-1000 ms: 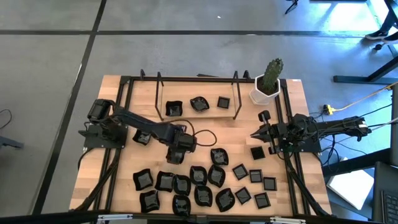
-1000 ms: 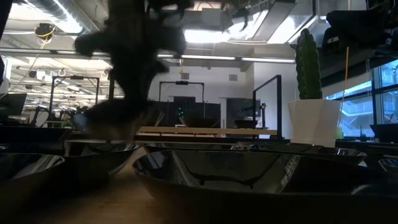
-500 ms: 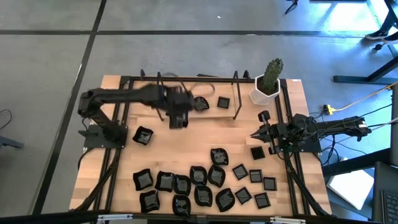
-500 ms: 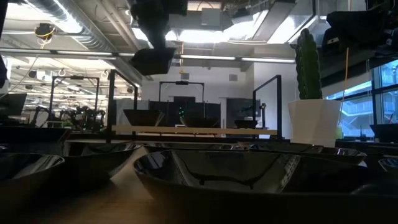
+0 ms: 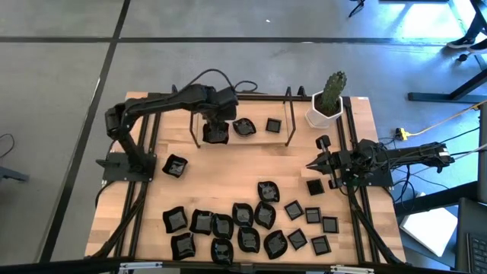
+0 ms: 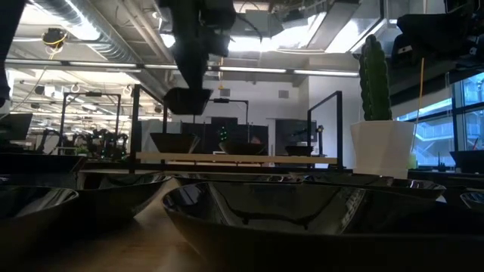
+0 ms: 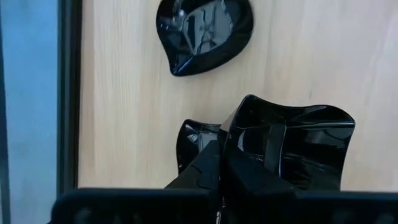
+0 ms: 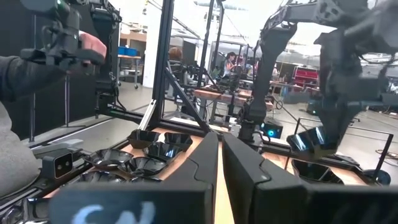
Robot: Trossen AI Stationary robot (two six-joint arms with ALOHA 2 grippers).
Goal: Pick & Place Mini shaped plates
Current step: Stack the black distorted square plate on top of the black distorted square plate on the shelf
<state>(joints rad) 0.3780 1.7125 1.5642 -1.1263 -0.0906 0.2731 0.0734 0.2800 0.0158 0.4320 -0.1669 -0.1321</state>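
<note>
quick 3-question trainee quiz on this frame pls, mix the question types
1. True or false: the left gripper is shut on a wavy-edged plate above the raised shelf.
2. Which stands at the table's far right corner? A) white pot with cactus B) a stack of plates C) a mug
3. Fill in: the right gripper waits near the table's ___ edge, holding nothing.

Key: 1 true; 2 A; 3 right

Held plate (image 7: 292, 146) above plate (image 7: 196, 140), beside leaf plate (image 7: 204, 34).
</note>
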